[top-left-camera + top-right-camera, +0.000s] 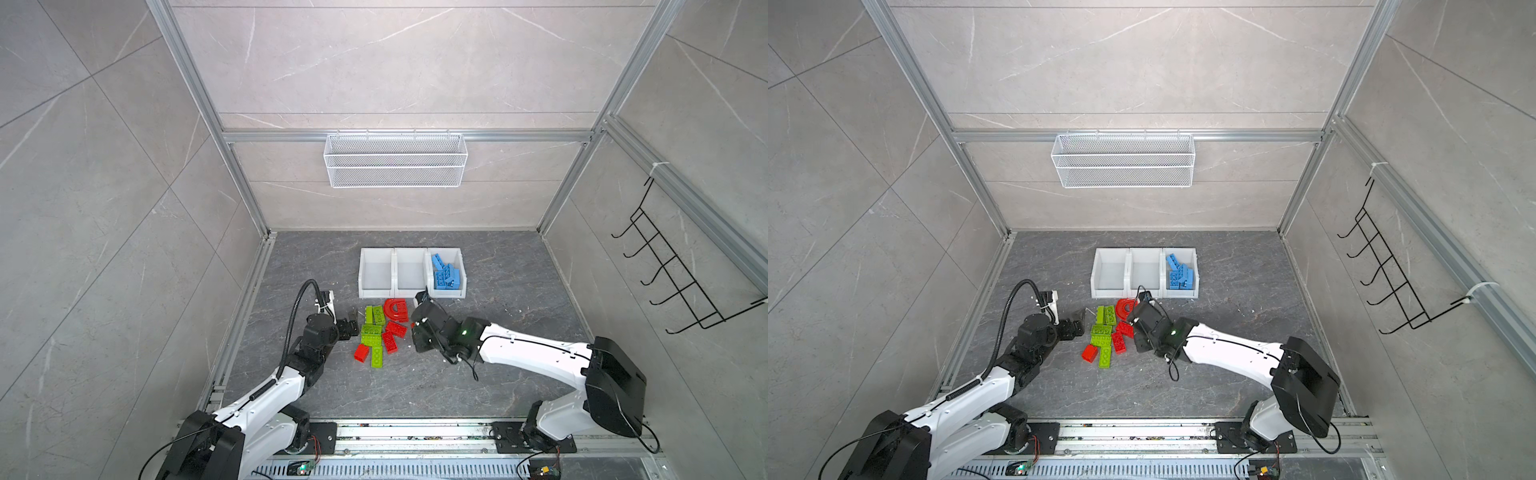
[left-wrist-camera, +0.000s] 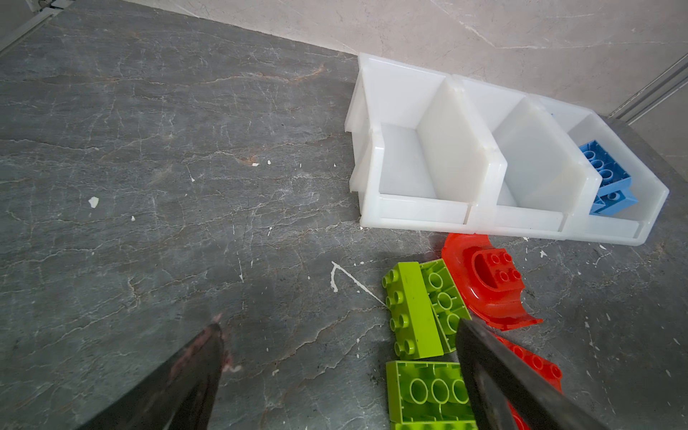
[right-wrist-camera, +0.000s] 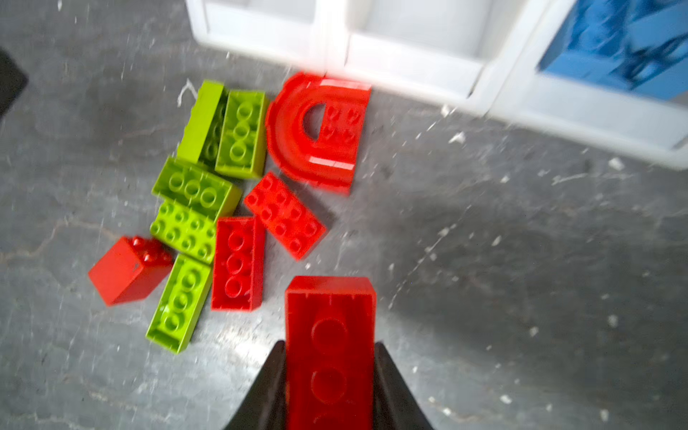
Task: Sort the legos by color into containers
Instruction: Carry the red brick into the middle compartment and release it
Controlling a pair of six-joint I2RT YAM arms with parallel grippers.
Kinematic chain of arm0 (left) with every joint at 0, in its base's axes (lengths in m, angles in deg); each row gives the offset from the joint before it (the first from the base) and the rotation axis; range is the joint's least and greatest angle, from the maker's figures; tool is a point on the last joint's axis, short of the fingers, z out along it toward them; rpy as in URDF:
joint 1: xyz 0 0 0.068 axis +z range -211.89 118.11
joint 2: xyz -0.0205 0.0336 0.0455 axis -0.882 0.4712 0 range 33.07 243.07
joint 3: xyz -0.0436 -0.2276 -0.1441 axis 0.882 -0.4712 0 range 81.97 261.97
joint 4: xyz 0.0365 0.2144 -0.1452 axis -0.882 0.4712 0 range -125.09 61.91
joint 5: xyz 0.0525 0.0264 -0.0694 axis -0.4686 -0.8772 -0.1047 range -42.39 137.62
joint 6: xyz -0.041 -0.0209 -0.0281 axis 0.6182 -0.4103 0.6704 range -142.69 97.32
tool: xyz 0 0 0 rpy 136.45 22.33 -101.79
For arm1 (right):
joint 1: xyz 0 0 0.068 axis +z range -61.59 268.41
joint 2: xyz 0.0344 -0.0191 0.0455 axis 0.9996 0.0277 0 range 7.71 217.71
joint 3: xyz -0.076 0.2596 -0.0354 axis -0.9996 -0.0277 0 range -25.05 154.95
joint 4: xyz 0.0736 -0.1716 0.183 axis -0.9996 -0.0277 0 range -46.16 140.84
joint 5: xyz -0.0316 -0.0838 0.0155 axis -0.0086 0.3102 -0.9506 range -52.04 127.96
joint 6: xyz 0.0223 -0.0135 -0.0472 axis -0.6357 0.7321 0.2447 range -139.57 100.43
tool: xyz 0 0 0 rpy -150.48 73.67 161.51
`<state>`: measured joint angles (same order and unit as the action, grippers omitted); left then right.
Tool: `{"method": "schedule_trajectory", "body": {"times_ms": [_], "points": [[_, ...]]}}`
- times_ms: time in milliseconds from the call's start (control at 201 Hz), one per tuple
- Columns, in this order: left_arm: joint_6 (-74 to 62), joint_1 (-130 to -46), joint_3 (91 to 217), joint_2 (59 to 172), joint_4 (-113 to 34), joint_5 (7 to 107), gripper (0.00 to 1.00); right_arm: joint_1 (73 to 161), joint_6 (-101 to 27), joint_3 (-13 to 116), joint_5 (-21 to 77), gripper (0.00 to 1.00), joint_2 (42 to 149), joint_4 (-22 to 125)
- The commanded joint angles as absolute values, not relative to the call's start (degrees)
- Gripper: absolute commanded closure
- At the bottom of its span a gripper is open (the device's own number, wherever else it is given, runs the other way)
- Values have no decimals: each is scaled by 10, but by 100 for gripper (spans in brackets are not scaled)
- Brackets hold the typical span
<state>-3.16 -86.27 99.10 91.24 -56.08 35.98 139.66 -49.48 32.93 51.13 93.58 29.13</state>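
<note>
A long red brick fills the near edge of the right wrist view, underside up. My right gripper pinches it by its long sides, jaws drawn in narrow around it. It hangs at the right edge of the loose pile, short of the bins. It is clear of the bench. My left gripper stands wide at the pile's left side, holding nothing.

Blue looks finished to me: the blue bricks lie heaped in the right-hand bin, and I see none on the bench. The middle bin and the left-hand bin are bare.

Loose in front of the bins lie five lime green bricks and the red arch, which has a small red square brick tucked in its opening. Three more red bricks lie there too. I judge one color of three done. Red starts with the brick I hold, which needs one of the bare bins, the middle one being nearest. Green is untouched.
</note>
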Motion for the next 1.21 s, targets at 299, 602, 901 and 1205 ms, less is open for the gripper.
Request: {"method": "schedule_trajectory", "body": {"times_ms": [299, 602, 901, 1205], "points": [[-38, -862, 1007, 909, -586, 361, 1, 1248, -358, 542, 421, 74, 1094, 291], [-42, -862, 1004, 880, -579, 369, 1, 1214, -346, 690, 389, 73, 1236, 281], [-38, -862, 1006, 884, -579, 377, 1, 1211, -353, 767, 374, 72, 1320, 275], [-39, -862, 1003, 866, -575, 374, 1, 1208, -361, 810, 373, 68, 1377, 261]]}}
